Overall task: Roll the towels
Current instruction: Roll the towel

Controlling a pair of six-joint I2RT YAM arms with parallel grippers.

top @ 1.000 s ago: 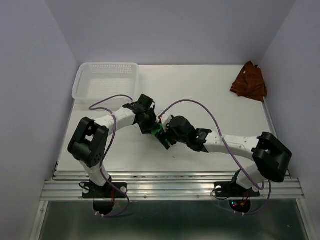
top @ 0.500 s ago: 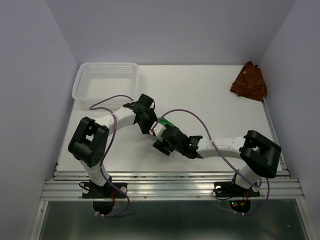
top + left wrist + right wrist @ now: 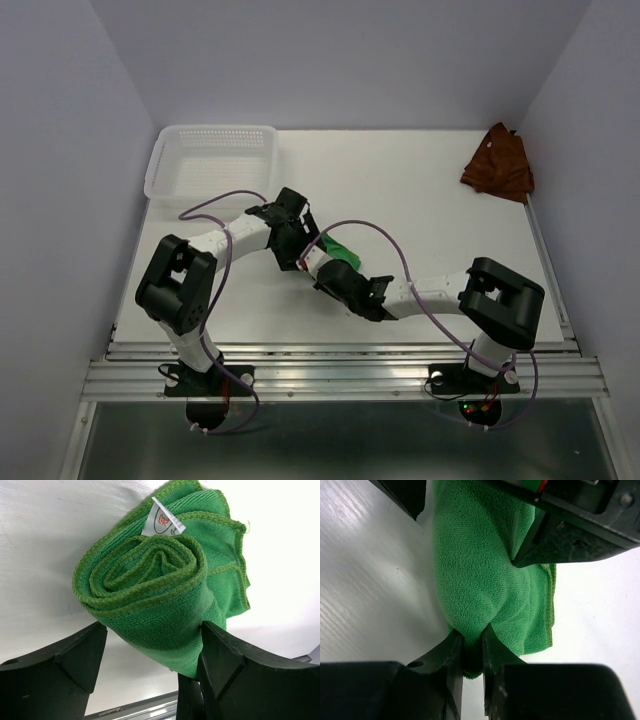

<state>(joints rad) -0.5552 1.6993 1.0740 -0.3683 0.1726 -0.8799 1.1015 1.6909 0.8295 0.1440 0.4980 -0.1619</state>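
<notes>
At mid-table, both bent arms' pincers are at the rolled green towel [image 3: 165, 580]: left pincer [image 3: 150, 655] opening around it, right pincer [image 3: 470, 655] clamping it

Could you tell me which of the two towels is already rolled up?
The green towel, coiled into a spiral between both grippers' jaws. The rust towel lies crumpled and untouched in the table's far right corner.

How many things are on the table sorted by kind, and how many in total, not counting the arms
Towels: 2, the green towel rolled between the two arms' jaws and the rust towel bunched at the far right corner.
Baskets: 1, the white basket at the far left.
Total: 3.
</notes>
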